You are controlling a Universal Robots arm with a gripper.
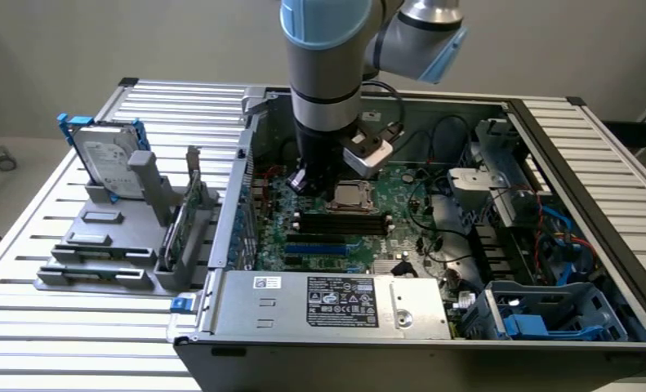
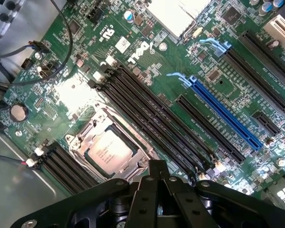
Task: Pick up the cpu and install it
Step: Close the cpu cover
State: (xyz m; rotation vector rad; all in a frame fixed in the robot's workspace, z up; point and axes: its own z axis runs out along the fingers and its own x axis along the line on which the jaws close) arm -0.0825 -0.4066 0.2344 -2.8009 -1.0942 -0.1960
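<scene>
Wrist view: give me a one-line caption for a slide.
Shut fingers hover above the cpu seated in its socket on the green motherboard, beside the black memory slots.

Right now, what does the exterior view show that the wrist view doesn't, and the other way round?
Exterior view alone: the whole open computer case on a slatted table, the hard drive in a blue bracket on the exterior view's left, the power supply, and the arm.

Wrist view alone: the printed markings on the cpu and the motherboard up close.

Both: the cpu sitting in its socket, the black memory slots, and the end effector, shut and empty, beside the socket.
</scene>
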